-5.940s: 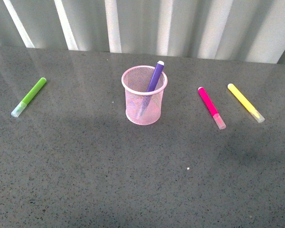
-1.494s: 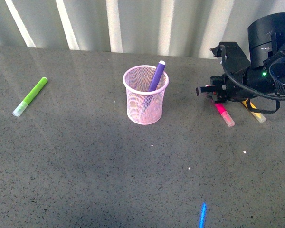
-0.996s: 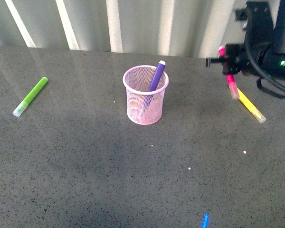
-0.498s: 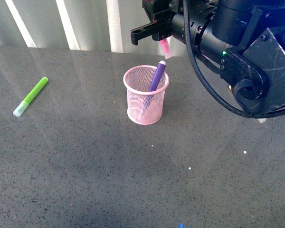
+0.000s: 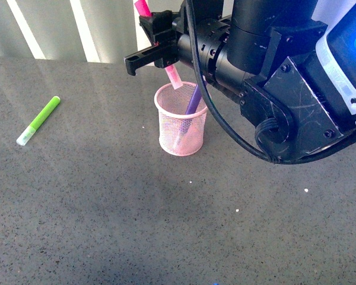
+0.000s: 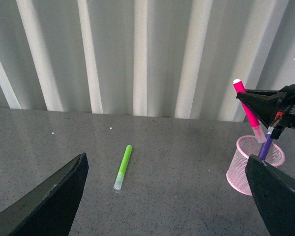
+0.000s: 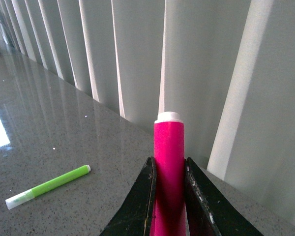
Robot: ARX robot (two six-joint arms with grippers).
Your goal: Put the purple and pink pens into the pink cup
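The pink cup (image 5: 180,127) stands upright mid-table, with the purple pen (image 5: 194,100) leaning inside it. My right gripper (image 5: 143,41) is shut on the pink pen (image 5: 173,76) and hangs above the cup's far-left rim. The pen tilts, and its pale capped end points down at the rim. In the right wrist view the pink pen (image 7: 168,147) stands pinched between the black fingers (image 7: 146,196). In the left wrist view my left gripper (image 6: 164,169) is open and holds nothing. It is high over the table, left of the cup (image 6: 255,169) and well short of it.
A lime-green marker (image 5: 38,120) lies on the grey table (image 5: 107,214) at the far left, also seen as the green marker (image 6: 123,167) between the left fingers' span. A ribbed pale wall (image 5: 107,29) backs the table. The right arm's bulk (image 5: 285,89) fills the upper right.
The right gripper has moved left from over the cup's far right rim to its far left. The pink pen now tilts, with its capped end lowered to the rim.
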